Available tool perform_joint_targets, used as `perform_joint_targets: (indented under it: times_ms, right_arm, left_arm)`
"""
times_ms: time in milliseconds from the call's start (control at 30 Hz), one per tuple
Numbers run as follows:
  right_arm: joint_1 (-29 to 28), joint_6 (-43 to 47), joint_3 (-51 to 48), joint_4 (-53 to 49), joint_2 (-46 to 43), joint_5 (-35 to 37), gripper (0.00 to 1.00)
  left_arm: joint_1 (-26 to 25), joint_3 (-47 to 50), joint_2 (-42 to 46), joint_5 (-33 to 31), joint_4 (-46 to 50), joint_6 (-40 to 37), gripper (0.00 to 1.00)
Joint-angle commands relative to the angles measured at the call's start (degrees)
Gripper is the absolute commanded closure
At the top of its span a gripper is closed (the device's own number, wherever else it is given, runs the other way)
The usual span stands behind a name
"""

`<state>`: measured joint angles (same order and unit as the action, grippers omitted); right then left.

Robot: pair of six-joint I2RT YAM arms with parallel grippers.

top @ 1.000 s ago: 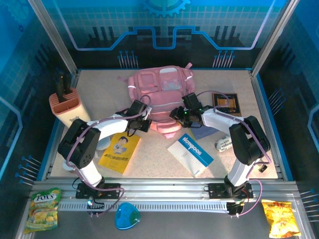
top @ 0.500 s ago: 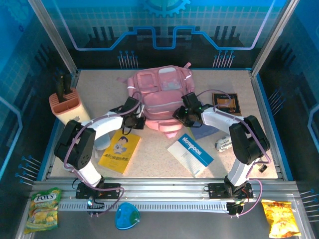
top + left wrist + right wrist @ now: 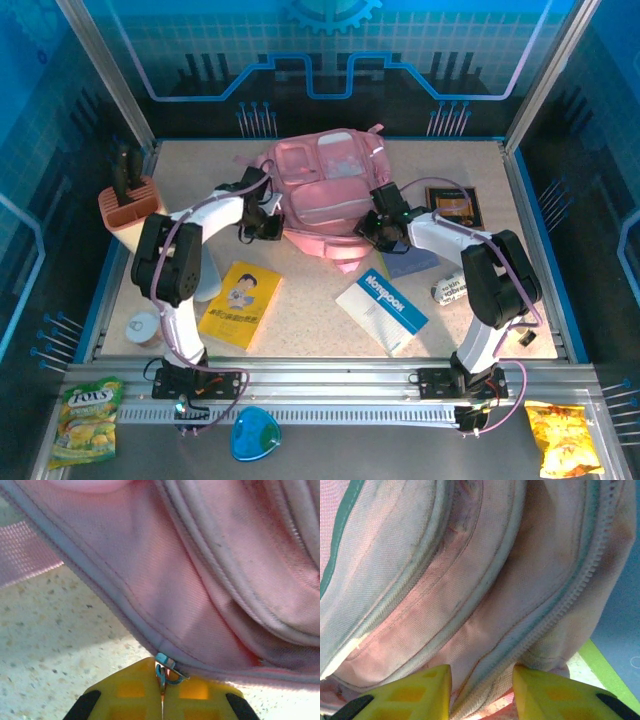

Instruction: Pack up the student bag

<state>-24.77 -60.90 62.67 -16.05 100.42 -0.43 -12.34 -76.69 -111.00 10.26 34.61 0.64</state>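
Observation:
The student bag (image 3: 325, 185), a big pink backpack, lies at the back middle of the table. My left gripper (image 3: 266, 216) sits at the bag's left edge. In the left wrist view its yellow fingers (image 3: 125, 692) are shut on a small metal zipper pull (image 3: 167, 669) on the bag's seam (image 3: 150, 640). My right gripper (image 3: 377, 222) is at the bag's lower right side. In the right wrist view its fingers (image 3: 410, 692) stand apart, with a thick fold of the student bag (image 3: 485, 645), zipper included, pinched between them.
A yellow booklet (image 3: 238, 303), a white-and-blue notebook (image 3: 382, 309), a dark book (image 3: 455, 208) and a white pouch (image 3: 450, 288) lie around the bag. A pink holder (image 3: 130, 205) stands at the left. A round tin (image 3: 143, 327) sits near the left arm.
My left gripper has travelled up and to the left along the bag's left edge with the zipper pull. The bag has shifted and tilted. The right gripper moved slightly to the right.

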Motion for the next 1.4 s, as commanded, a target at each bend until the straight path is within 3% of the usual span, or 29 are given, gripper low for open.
perform_joint_targets:
  times_ms: [0,233,433,567,667,800,1033,1367]
  right_arm:
    - [2.8,2.6,-2.1,-6.9,1.5,6.4,0.60]
    - [2.9,3.7,-2.4,-6.6,1.4,6.3,0.61]
    - [2.8,5.4,-2.8,-3.6,-0.8,2.2,0.59]
    - [2.0,4.4,-1.8,-5.2,-6.2,0.1,0.50]
    - [0.0,2.1,-3.4,-6.9,-12.4,4.3,0.39]
    - [-0.7,-2.9,-5.1,-12.4,-18.0,7.4,0.27]
    - [-3.6,-12.3,-8.7,-15.9,-20.9,7.2,0.09]
    - [-5.1,-15.7,-5.7,-11.3,-9.9,3.6,0.06]
  left_arm:
    - [2.9,-5.7,-2.9,0.6,7.9,-6.8,1.00]
    - [3.3,-13.8,-7.7,-4.3,11.5,-13.4,1.00]
    - [3.2,-14.1,-5.7,1.2,13.1,-17.0,1.00]
    - [1.8,-10.0,-1.1,5.2,10.6,-11.1,1.00]
    - [-0.2,-5.9,2.3,8.8,7.7,-1.8,1.00]
    - [-3.9,-0.6,4.6,7.8,3.6,5.2,1.00]
    - [-9.8,4.3,8.0,4.8,3.3,6.0,1.00]
    - [-10.4,5.8,8.5,2.3,5.0,3.8,1.00]
